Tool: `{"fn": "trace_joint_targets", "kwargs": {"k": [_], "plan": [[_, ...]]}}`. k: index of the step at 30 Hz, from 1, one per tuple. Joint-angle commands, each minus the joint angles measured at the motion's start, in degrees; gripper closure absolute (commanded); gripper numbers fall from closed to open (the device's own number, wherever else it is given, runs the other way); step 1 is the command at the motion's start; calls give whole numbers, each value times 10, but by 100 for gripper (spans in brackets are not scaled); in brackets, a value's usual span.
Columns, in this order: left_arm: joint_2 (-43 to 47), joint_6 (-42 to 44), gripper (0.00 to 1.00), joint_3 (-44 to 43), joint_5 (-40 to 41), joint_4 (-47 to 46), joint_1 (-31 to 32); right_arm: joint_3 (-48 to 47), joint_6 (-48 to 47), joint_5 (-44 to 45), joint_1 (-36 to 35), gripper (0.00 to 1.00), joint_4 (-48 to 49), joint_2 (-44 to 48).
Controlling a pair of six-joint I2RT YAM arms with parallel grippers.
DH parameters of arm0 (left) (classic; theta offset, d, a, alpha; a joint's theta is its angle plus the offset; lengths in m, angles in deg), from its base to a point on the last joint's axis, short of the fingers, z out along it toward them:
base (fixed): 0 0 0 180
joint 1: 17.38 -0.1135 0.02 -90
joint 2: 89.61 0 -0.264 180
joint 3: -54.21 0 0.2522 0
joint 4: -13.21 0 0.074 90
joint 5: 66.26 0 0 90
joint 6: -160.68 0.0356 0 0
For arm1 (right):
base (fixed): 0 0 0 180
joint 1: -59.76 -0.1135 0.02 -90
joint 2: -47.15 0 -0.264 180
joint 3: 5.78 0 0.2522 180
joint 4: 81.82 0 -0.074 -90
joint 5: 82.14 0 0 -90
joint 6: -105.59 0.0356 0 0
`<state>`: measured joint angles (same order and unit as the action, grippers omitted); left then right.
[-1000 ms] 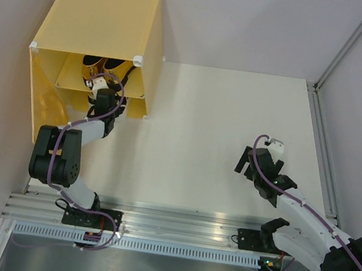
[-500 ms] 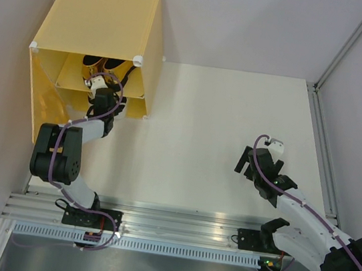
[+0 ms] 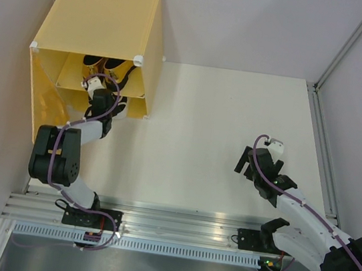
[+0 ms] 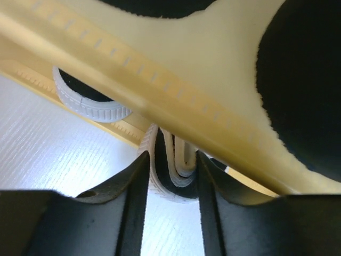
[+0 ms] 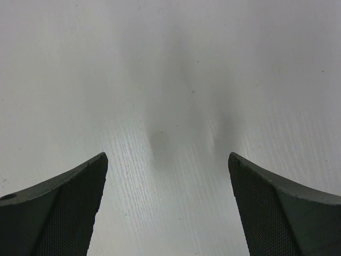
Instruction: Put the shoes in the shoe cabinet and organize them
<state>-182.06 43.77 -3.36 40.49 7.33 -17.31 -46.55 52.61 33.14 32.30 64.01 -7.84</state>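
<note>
1. I'm seeing left gripper (image 4: 171,173) in shoe cabinet's (image 3: 96,22) lower bay, jaws straddling white sneaker (image 4: 160,160) heel, shoe pointing 12 o'clock; can't tell if gripping.
2. I'm reading right gripper (image 5: 168,160) as wide open, 4 o'clock, well apart.

Left arm (image 3: 56,158) bent at elbow, forearm stretched toward open front of yellow-orange translucent plastic cabinet (image 3: 96,22). Left gripper (image 4: 171,162) sat just inside that opening, black fingers (image 4: 128,213) parted narrowly, rim of white ribbed-sole sneaker (image 4: 159,178) filling gap between them. Grip or mere contact unclear. Right arm (image 3: 304,220) folded low, well right of cabinet. Right gripper (image 5: 168,165) pointed downward, fingers (image 5: 58,213) spread wide, nothing between them.
</note>
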Motion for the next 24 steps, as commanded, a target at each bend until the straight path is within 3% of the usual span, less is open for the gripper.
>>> {"fn": "trace_joint_targets", "kwargs": {"k": [1, 9, 12, 16, 24], "plan": [[49, -43, 51, 10, -19, -29, 1, 2, -2, -5, 3, 2, 6, 2], [121, -101, 48, 43, -4, 86, 11, 7, -1, -9, 3, 2, 10, 5], [131, -129, 51, 58, -11, 108, 13, 9, -1, -13, 3, 3, 12, 7], [113, -182, 57, 53, -21, 141, 16, 9, -2, -15, 3, 2, 12, 5], [34, -237, 58, 12, -20, 154, 19, 9, -1, -15, 3, 3, 9, 12]]}}
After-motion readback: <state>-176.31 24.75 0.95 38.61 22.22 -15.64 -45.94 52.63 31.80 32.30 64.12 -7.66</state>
